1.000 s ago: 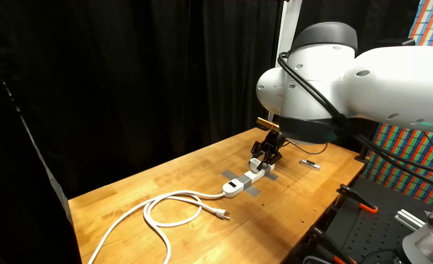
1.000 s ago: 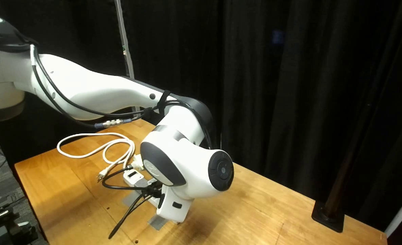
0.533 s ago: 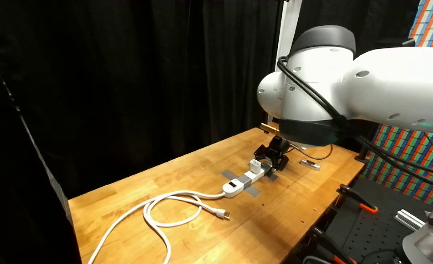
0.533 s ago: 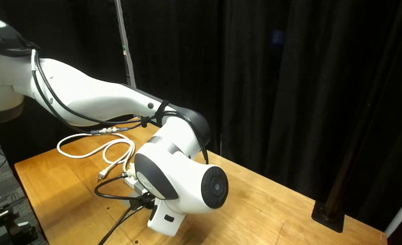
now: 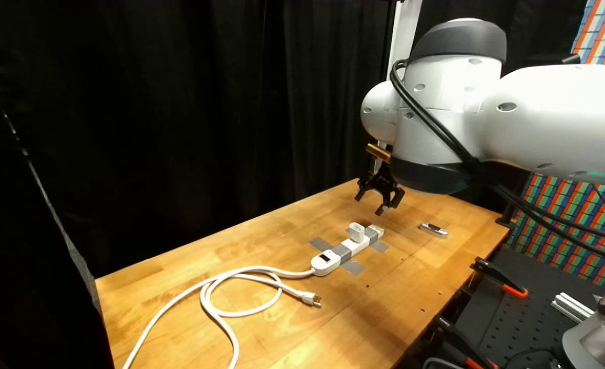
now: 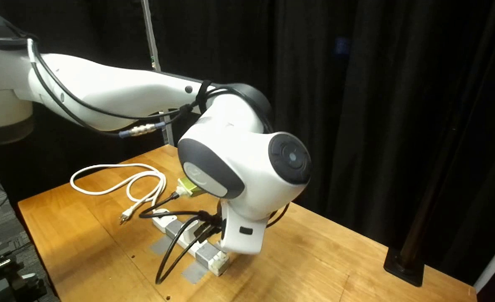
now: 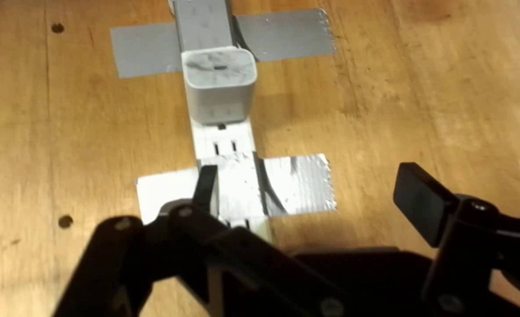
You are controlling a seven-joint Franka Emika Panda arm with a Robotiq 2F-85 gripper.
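Charger (image 7: 220, 94) upright on power strip (image 7: 242, 137), gray tape (image 7: 291, 35) across it onto table (image 7: 401, 114), end effector (image 5: 370, 203) above, spread wide.

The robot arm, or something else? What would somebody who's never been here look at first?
Probably the big white robot arm that stretches over the wooden table, its black gripper open and holding nothing. Next comes the white power strip, held down on the table with gray tape, a white charger block standing on it. Then perhaps the long white cord looped across the table, its plug lying loose.
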